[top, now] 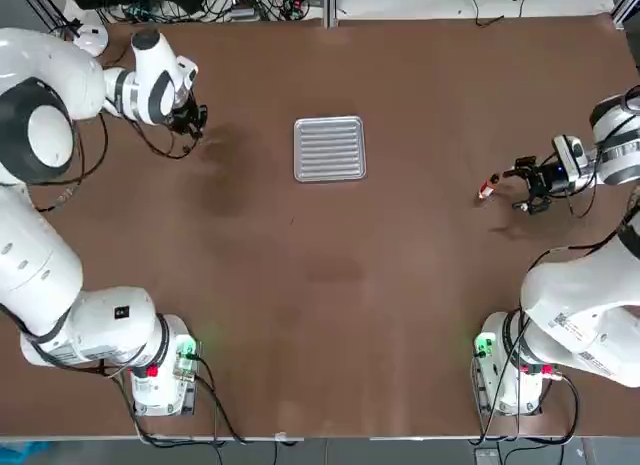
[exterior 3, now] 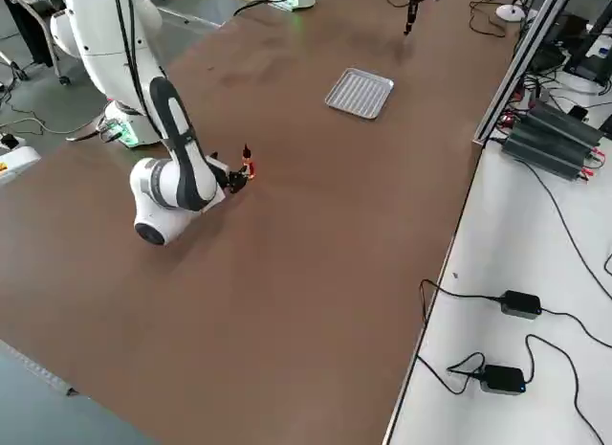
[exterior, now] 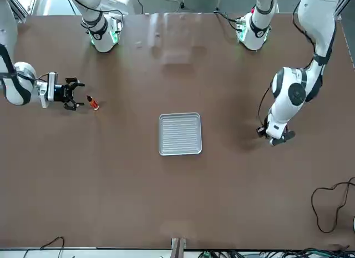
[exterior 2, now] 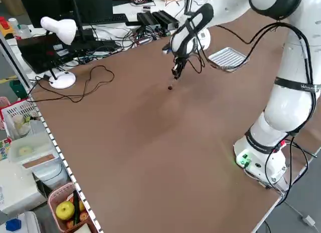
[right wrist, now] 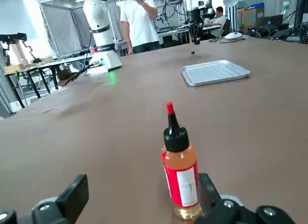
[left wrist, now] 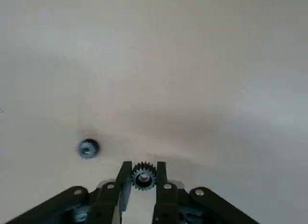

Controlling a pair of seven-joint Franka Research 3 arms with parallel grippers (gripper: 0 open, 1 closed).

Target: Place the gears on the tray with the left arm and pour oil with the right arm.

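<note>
Has the tray (top: pixel 330 149) lying past the middle of the tabletop (top: pixel 330 285), between the two arms. Carries one gear (left wrist: pixel 144 178) in the left claw (left wrist: pixel 144 170), left of the tray, with the other gear (left wrist: pixel 88 148) near it on the tabletop. Keeps the bottle (right wrist: pixel 181 171) upright to the tray's right, beside the right claw (top: pixel 518 188).

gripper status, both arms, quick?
Left gripper: closed on a gear, left of the tray.
Right gripper: open, fingers apart just short of the oil bottle, not gripping it.
</note>
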